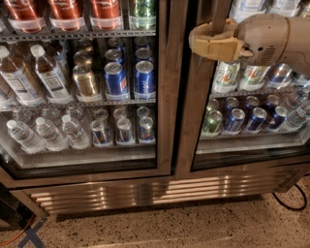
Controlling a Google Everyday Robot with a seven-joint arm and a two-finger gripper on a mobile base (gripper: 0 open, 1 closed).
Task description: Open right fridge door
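Steel-framed glass, the right fridge door (252,145) fills the right half of the fridge (121,191), its inner edge beside the centre post. Low on its vertical bar handle (221,12), the tan tool (206,41) wraps the bar, its fingers pinching it from both sides. Pepsi cans (144,80) stand behind the left door (162,121).

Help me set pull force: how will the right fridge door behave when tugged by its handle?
The right fridge door, glass in a steel frame, is likely stiff and fairly heavy, swinging rather than flexing. Its steel bar handle, where the gripper sits, looks smooth, so slipping along it is possible. Being glass, the door probably dislikes knocks.
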